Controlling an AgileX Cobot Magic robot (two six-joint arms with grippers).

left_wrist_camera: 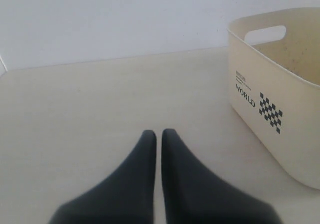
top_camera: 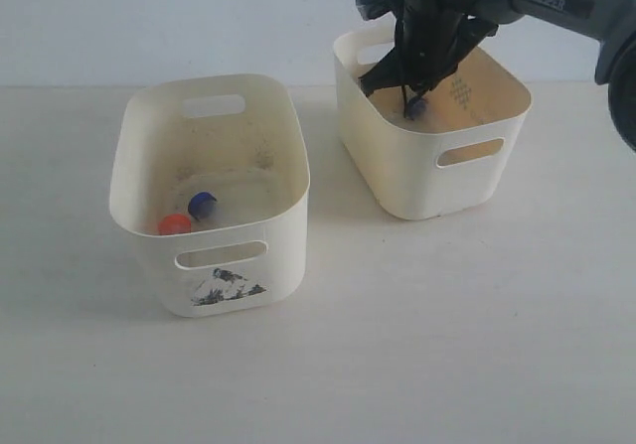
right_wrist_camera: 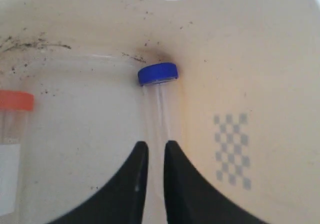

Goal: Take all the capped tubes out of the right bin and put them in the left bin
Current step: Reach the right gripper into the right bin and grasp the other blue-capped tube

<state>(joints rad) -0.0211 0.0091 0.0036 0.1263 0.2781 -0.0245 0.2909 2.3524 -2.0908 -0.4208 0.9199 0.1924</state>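
Observation:
My right gripper [top_camera: 407, 94] reaches down into the right bin [top_camera: 417, 176], the plain-fronted tub with a dotted diamond mark [top_camera: 459, 91]. In the right wrist view its fingers [right_wrist_camera: 156, 145] are opening over the clear body of a blue-capped tube [right_wrist_camera: 158, 73] next to the bin's wall. An orange-capped tube [right_wrist_camera: 14, 115] with a white label lies farther off on the same floor. The left bin [top_camera: 278, 275], marked by the torn sticker, holds an orange-capped tube [top_camera: 175, 223] and a blue-capped tube [top_camera: 202, 204]. My left gripper [left_wrist_camera: 159, 133] is shut and empty above the table, beside the left bin [left_wrist_camera: 270, 83].
Both bins stand on a pale table [top_camera: 397, 345], the right one farther back. A white wall [top_camera: 199, 17] runs behind them. Black specks dot the right bin's floor [right_wrist_camera: 30, 44].

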